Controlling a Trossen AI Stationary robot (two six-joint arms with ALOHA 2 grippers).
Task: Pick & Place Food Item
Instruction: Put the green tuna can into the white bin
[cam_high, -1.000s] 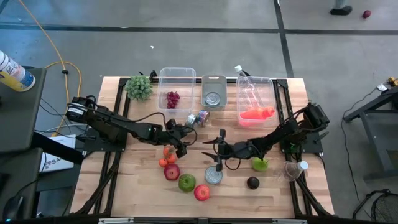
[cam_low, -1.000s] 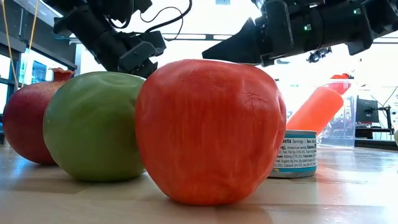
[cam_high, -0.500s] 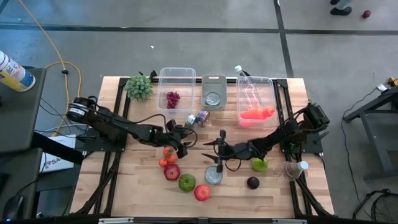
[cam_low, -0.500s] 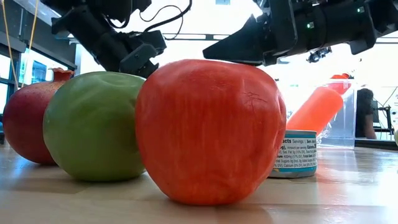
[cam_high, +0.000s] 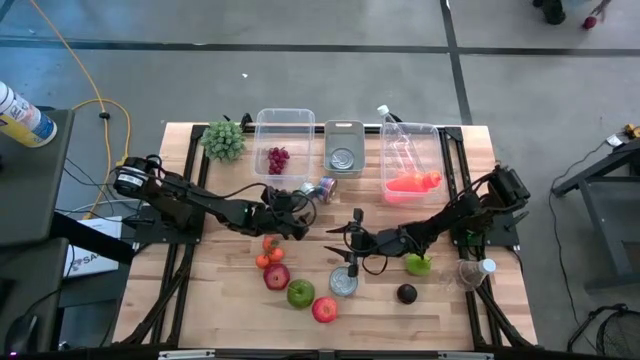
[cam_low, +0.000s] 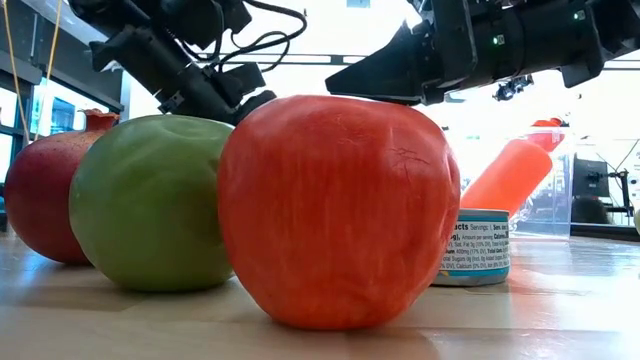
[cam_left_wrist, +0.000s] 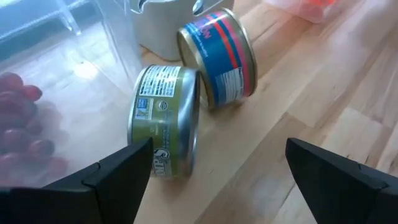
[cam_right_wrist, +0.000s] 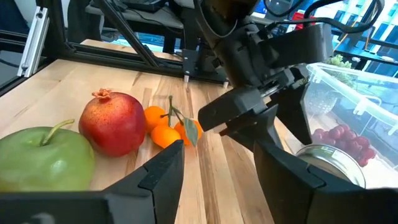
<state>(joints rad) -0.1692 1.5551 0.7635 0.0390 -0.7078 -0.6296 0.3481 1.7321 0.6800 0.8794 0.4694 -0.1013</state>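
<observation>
Left wrist view showed your left gripper (cam_left_wrist: 214, 180) wide open and empty — facing two cans (cam_left_wrist: 166, 118) mid-tabletop; your right gripper (cam_right_wrist: 214, 168) hung half-open, empty.

Grapes (cam_high: 277, 158) in tub (cam_high: 284, 119) (cans (cam_high: 320, 188) just beside).

Both arms are matte black, built from jointed segments with black cables looped loosely alongside the links. The left arm (cam_high: 190, 205) carries a round silver-faced motor housing at its base end. The right arm (cam_high: 450, 220) ends in blocky black housings; small green indicator lights show behind its fingers (cam_low: 375, 75). The left fingers (cam_left_wrist: 118, 177) are flat, wedge-shaped black plates with plain, unmarked faces.
</observation>
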